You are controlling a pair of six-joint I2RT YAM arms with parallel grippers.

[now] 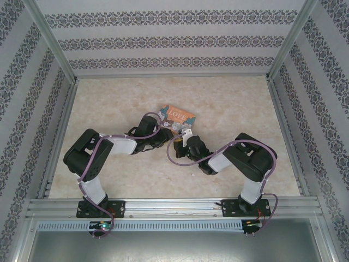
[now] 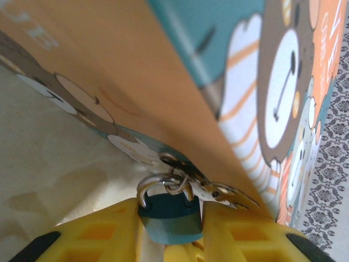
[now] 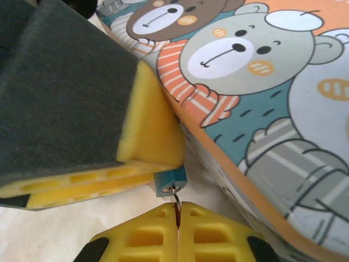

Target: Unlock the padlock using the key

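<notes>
Padlock (image 2: pixel 170 221) between left fingers (image 2: pixel 103 232), key (image 3: pixel 176 210) touching it

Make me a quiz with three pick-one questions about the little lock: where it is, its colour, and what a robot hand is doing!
1. Where is the padlock? A) between fingers of the left gripper B) inside a drawer C) on the wall
2. Its body colour? A) red B) blue-teal C) pink
3. The right gripper is: A) wide open B) shut on the key C) holding a cup
1 A: yellow fingers flank it. 2 B: teal body shows. 3 B: closed fingers pinch the thin key.
</notes>
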